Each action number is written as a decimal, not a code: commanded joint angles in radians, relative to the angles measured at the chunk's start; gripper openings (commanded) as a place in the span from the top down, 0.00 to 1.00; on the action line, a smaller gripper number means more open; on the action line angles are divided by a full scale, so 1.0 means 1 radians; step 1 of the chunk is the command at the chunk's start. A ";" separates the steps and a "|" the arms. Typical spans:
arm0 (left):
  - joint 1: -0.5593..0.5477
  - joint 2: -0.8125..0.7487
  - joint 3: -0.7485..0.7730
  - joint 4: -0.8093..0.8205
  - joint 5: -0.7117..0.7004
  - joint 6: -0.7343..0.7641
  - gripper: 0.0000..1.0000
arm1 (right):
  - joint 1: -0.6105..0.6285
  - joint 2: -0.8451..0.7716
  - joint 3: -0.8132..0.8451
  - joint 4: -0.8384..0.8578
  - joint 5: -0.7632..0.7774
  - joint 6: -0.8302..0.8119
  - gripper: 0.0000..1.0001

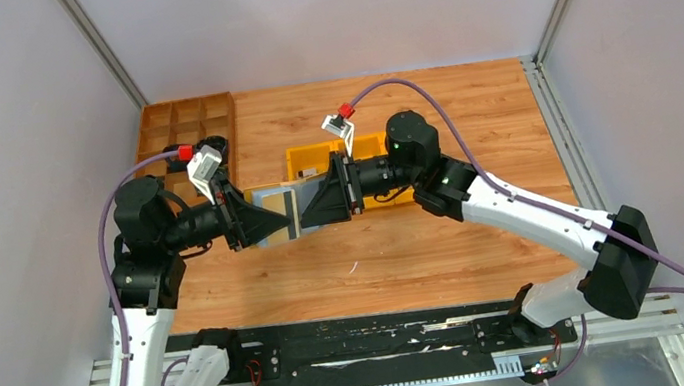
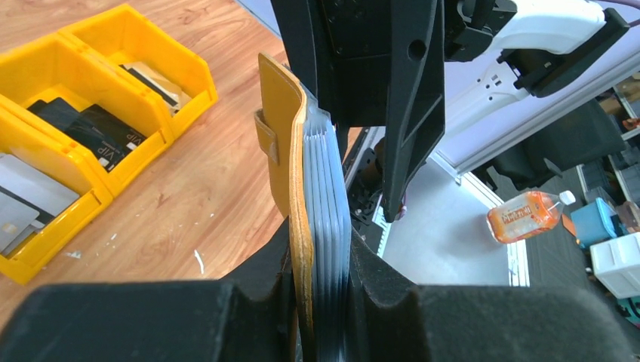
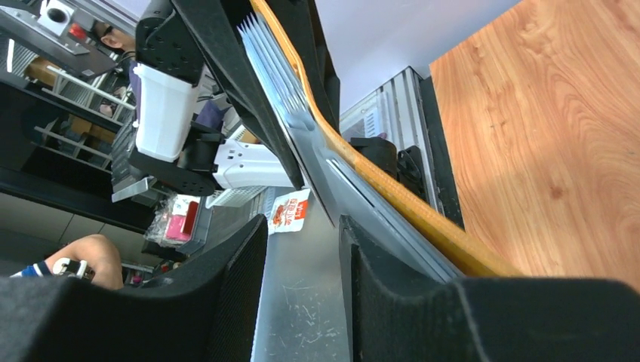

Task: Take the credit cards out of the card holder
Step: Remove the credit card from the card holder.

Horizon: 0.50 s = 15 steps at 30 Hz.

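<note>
The mustard-yellow card holder (image 1: 276,203) hangs open in the air between my two grippers, its grey pleated inside facing the camera. My left gripper (image 1: 281,221) is shut on one end of it; the left wrist view shows the yellow leather (image 2: 282,136) and grey pleats (image 2: 332,204) squeezed between the jaws (image 2: 326,253). My right gripper (image 1: 306,210) is open at the other end. In the right wrist view (image 3: 302,230) one finger (image 3: 392,294) rests against the pleats beside the yellow edge (image 3: 411,213). I cannot tell cards from pleats inside the holder.
Bright yellow bins (image 1: 310,158) stand just behind the grippers; in the left wrist view (image 2: 147,151) they hold a black card (image 2: 98,130) and grey cards (image 2: 30,188). A brown compartment tray (image 1: 189,124) is at the back left.
</note>
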 commanded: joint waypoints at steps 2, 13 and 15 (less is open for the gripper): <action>0.002 -0.010 0.000 0.021 0.065 -0.013 0.98 | -0.015 0.029 0.034 0.100 -0.046 0.049 0.58; 0.002 -0.013 -0.008 0.018 0.064 -0.008 0.92 | -0.013 0.096 0.060 0.165 -0.059 0.107 0.65; 0.002 -0.015 -0.012 0.013 0.073 0.002 0.90 | -0.013 0.106 0.069 0.167 -0.056 0.113 0.68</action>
